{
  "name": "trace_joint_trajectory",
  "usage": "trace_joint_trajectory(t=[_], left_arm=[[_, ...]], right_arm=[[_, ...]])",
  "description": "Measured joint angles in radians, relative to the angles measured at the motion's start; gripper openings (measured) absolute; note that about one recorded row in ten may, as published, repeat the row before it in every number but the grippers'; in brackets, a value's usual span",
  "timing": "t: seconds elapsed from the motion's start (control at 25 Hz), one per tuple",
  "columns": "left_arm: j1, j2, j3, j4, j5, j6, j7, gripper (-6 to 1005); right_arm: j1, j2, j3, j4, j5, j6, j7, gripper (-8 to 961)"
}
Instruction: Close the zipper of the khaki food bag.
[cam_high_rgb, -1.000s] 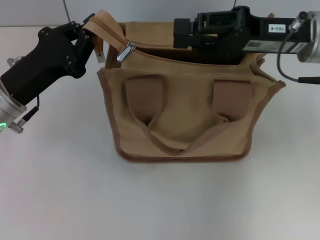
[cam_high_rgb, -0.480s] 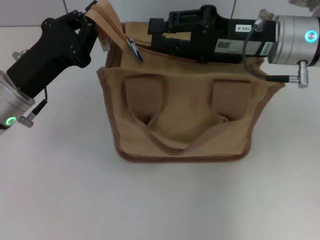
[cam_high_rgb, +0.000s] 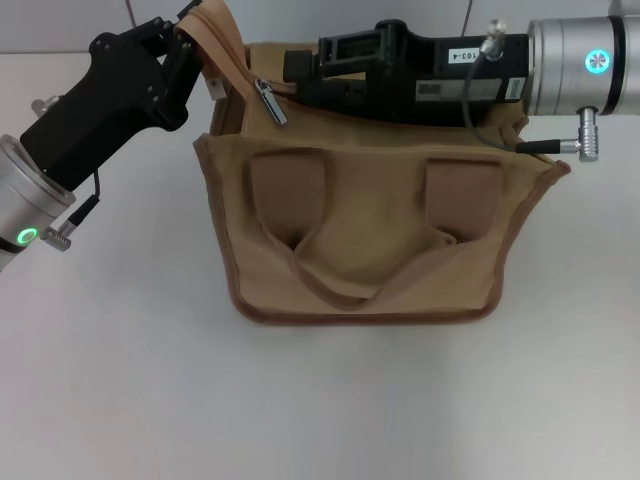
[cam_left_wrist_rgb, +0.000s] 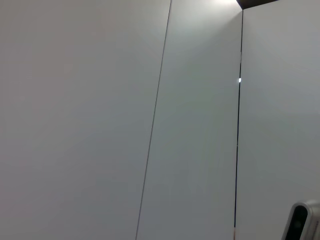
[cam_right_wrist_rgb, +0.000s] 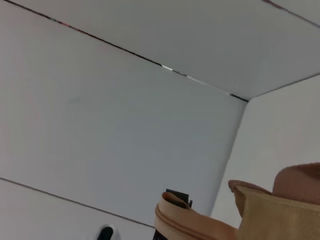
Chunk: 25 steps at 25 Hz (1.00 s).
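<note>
My left gripper (cam_high_rgb: 190, 45) is pinched on the free end of the zipper (cam_high_rgb: 225, 50), holding it up just beyond the khaki food bag (cam_high_rgb: 375, 225) on the table (cam_high_rgb: 120, 380). The right gripper (cam_high_rgb: 295, 68) lies across the bag's open mouth, its tip near the silver pull tab (cam_high_rgb: 272, 102); I cannot tell how its fingers stand. The canvas looks soft and slack, so the small metal tab is the hold. Since a second ago, the right arm has advanced toward the tab.

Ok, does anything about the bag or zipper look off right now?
Nothing damaged. The khaki food bag stands upright; its zipper end is held up by the left gripper, pull tab dangling. The right gripper reaches toward it.
</note>
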Motion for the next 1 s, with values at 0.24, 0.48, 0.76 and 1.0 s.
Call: trace_joint_trajectory(t=[0.24,0.48,0.76,1.0], left_arm=[[-0.005,0.0,-0.002,0.0,0.0,-0.003,-0.003,18],[-0.012,-0.001,-0.003,0.0,0.0,-0.005,-0.005,18],[-0.016,-0.001,-0.002,0.0,0.001,-0.006,-0.005,18],[-0.022,-0.001,-0.001,0.0,0.001,-0.007,-0.005,19]], right_arm=[[0.014,-0.005,-0.045,-0.034,0.0,0.01,-0.006,402],[0.021,-0.005,-0.055,-0.061,-0.015,0.011,-0.008,400],[0.024,-0.005,-0.071,-0.09,-0.038,0.003,-0.009,401],[0.027,-0.005,-0.105,-0.106,-0.04,0.005,-0.009,400]])
